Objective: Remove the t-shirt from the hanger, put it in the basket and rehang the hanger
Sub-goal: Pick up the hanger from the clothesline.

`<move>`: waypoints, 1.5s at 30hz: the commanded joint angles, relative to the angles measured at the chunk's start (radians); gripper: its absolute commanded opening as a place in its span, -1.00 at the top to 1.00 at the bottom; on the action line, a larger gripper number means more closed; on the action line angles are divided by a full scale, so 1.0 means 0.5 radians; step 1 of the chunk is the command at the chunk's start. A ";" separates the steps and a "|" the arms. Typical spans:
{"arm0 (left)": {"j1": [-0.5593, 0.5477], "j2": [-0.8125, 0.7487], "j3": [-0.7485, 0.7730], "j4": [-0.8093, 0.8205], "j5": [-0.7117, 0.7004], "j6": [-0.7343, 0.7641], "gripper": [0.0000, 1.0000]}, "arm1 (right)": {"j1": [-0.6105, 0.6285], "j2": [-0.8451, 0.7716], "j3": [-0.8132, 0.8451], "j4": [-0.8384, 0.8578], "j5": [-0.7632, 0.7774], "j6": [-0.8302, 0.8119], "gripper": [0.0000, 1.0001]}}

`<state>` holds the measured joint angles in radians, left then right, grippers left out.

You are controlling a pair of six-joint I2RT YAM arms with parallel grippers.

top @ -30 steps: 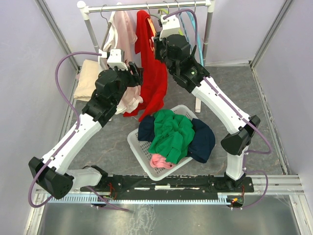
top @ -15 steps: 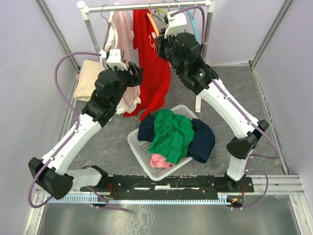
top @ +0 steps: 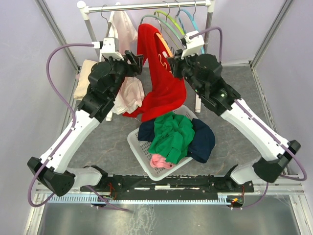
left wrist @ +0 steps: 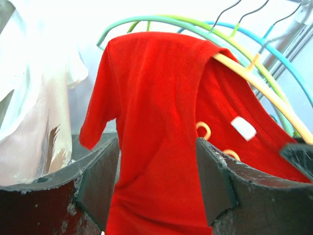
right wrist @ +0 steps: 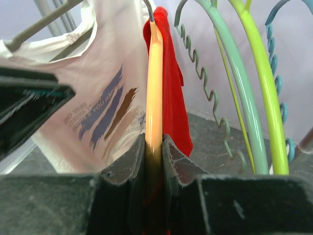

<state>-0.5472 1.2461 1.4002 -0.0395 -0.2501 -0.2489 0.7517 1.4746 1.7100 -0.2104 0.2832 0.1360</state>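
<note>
While the right gripper (right wrist: 153, 147) is clenched on the lower end of the orange hanger (right wrist: 154, 83), the left gripper (left wrist: 156, 166) stands released, fingers (left wrist: 100, 181) spread wide with nothing between them.

Seen from overhead, the red shirt (top: 164, 83) hangs at 12 o'clock under the rail (top: 146, 7). It drapes down and toward 6 o'clock until its hem meets the far rim of the basket (top: 134, 142). The left gripper sits just at the shirt's 9 o'clock side near the shoulder, and the right gripper is at its 3 o'clock side.

From the left wrist, the shirt fills the gap ahead of the open fingers. One shoulder is hooked over the hanger's top at 12 o'clock, with a sleeve falling toward 8 o'clock. One hanger arm runs bare across the neck opening toward 4 o'clock. Whether the fingers touch the cloth I cannot tell.

A white shirt (top: 124, 34) hangs at 9 o'clock of the red one. Green and blue hangers (top: 168, 22) hang at its 3 o'clock. The basket holds a pile of clothes (top: 171, 134).
</note>
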 commanded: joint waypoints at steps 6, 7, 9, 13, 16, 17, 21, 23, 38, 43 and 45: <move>0.002 0.279 0.350 0.201 0.448 0.040 -0.41 | 0.003 -0.556 -0.478 0.451 -0.139 0.019 0.97; 0.002 0.309 0.367 0.201 0.474 0.033 -0.41 | 0.003 -0.597 -0.528 0.464 -0.139 0.027 0.97; 0.000 0.349 0.373 0.227 0.517 0.011 -0.41 | 0.005 -0.661 -0.603 0.488 -0.144 0.042 0.97; -0.010 0.417 0.384 0.306 0.627 -0.032 -0.41 | 0.006 -0.714 -0.654 0.483 -0.171 0.063 0.97; -0.018 0.452 0.406 0.307 0.635 -0.033 -0.40 | 0.006 -0.729 -0.675 0.490 -0.174 0.083 0.97; -0.022 0.457 0.409 0.309 0.635 -0.033 -0.40 | 0.008 -0.728 -0.678 0.493 -0.174 0.086 0.97; -0.043 0.466 0.406 0.335 0.634 -0.031 -0.40 | 0.007 -0.718 -0.669 0.494 -0.178 0.090 0.97; -0.053 0.475 0.408 0.342 0.619 -0.028 -0.40 | 0.007 -0.715 -0.665 0.494 -0.184 0.093 0.97; -0.075 0.490 0.407 0.406 0.532 -0.035 0.54 | 0.008 -0.702 -0.662 0.471 -0.204 0.095 0.97; -0.078 0.492 0.441 0.424 0.598 -0.042 0.94 | 0.006 -0.684 -0.662 0.471 -0.182 0.093 0.97; -0.078 0.490 0.459 0.422 0.653 -0.042 0.95 | 0.006 -0.669 -0.662 0.474 -0.173 0.096 0.97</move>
<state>-0.5804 1.4864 1.5654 0.1074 0.0330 -0.2504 0.7521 1.1530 1.3582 -0.1078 0.1993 0.1780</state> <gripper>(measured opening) 0.041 0.229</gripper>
